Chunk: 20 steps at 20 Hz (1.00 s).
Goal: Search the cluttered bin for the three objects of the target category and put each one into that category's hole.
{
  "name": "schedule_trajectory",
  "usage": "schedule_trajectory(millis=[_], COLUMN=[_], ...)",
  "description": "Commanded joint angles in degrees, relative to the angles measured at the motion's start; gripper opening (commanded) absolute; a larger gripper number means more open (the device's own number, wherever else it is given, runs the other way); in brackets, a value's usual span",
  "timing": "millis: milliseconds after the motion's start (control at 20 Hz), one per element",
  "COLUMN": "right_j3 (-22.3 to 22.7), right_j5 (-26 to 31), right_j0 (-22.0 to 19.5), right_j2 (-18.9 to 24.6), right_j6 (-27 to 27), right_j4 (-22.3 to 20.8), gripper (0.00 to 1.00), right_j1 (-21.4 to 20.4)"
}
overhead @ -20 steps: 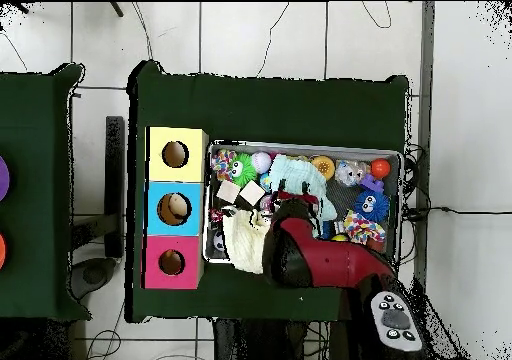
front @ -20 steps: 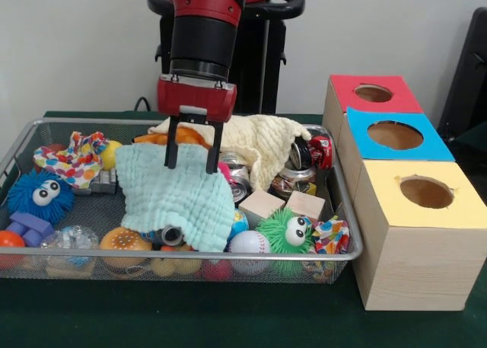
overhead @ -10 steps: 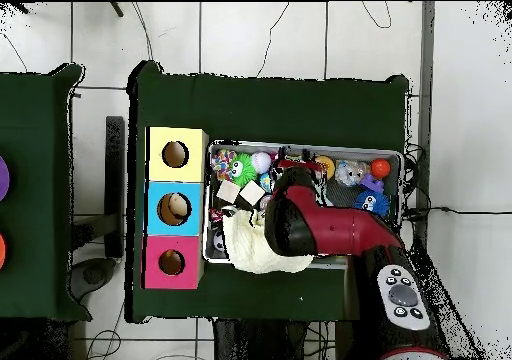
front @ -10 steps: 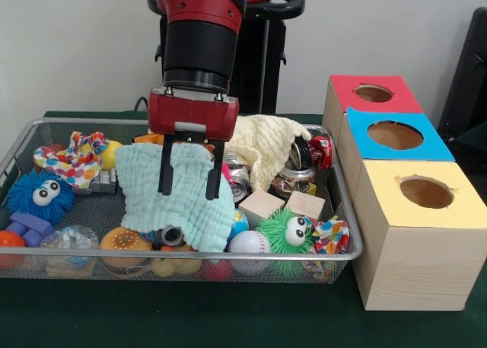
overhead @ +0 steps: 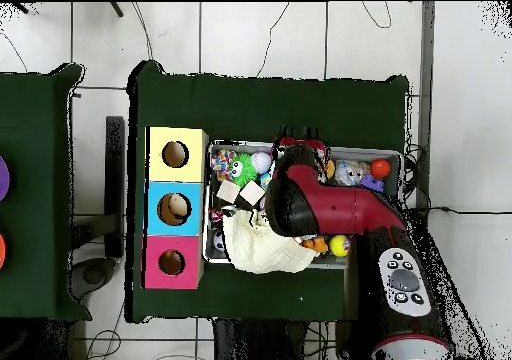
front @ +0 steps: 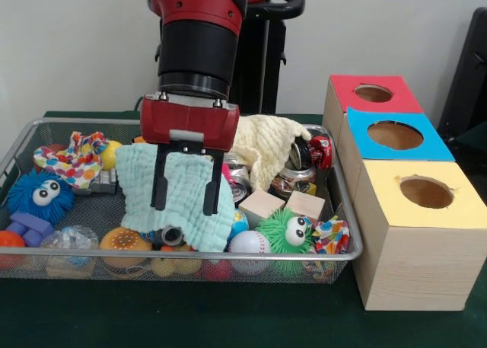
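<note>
The wire mesh bin (front: 190, 254) lies on the green table, full of clutter; it also shows in the overhead view (overhead: 350, 149). My gripper (front: 183, 209) is open and hangs over a mint green cloth (front: 183, 226) in the middle of the bin, fingers (front: 158, 184) straddling its top fold. No plush animal toy shows in the front view. In the overhead view an orange thing (overhead: 318, 244) peeks out beside the arm; I cannot tell what it is. The red-topped box's hole (front: 373, 94) is at the far right, and at the lower left in the overhead view (overhead: 171, 263).
A cream cloth (front: 266, 138) and cans (front: 300, 161) lie behind the gripper. Wooden blocks (front: 260, 205), a green fuzzy ball (front: 288, 232), a baseball (front: 249, 243) and a blue fuzzy ball (front: 39, 196) lie near the front. Blue-topped (front: 396, 135) and yellow-topped (front: 426, 192) boxes stand beside the red one.
The gripper has moved from the back of the bin toward the camera and higher, over the mint cloth. It has stayed open. The cloth has not moved.
</note>
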Motion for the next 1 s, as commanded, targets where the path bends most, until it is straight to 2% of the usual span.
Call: schedule_trajectory(millis=[50,400,1000], right_j3=[-3.1,-3.2,-3.7], right_j5=[0.4,-2.7,-6.1], right_j0=[1.6,-0.2,-0.1], right_j2=[-1.2,-0.8,-4.7], right_j6=[3.1,3.0,4.7], right_j4=[-2.7,-5.4,-6.0], gripper=[1.0,1.0,1.0], right_j1=[6.5,8.7,13.2])
